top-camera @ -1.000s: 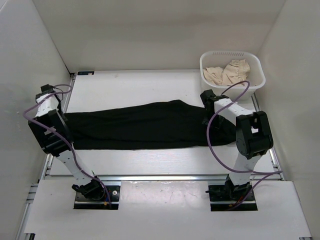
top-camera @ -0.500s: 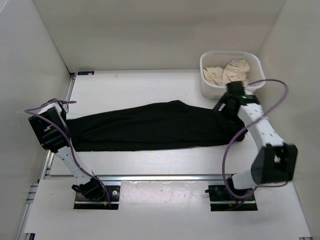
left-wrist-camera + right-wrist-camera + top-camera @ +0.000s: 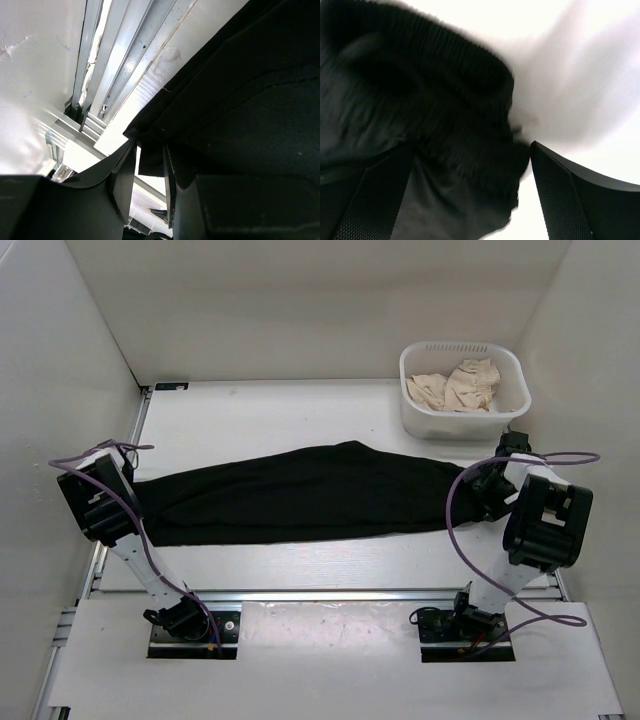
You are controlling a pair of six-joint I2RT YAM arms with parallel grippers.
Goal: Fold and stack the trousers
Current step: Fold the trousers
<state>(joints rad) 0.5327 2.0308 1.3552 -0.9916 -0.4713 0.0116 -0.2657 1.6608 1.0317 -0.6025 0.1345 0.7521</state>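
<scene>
Black trousers [image 3: 300,495] lengthwise left-right, edge in part-open left gripper [image 3: 149,152], ribbing inside open right gripper [image 3: 472,147].

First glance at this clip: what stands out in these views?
Long black trousers lie stretched across the table, with the left gripper at the left end and the right gripper at the ribbed waistband end. A white basket holding beige cloth sits at the far right corner.

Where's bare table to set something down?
Widest bare patch: far table between trousers and back wall, left of the basket. A narrower strip runs between the trousers and the near rail. Crowded: right end, where right gripper, cable and basket meet.
</scene>
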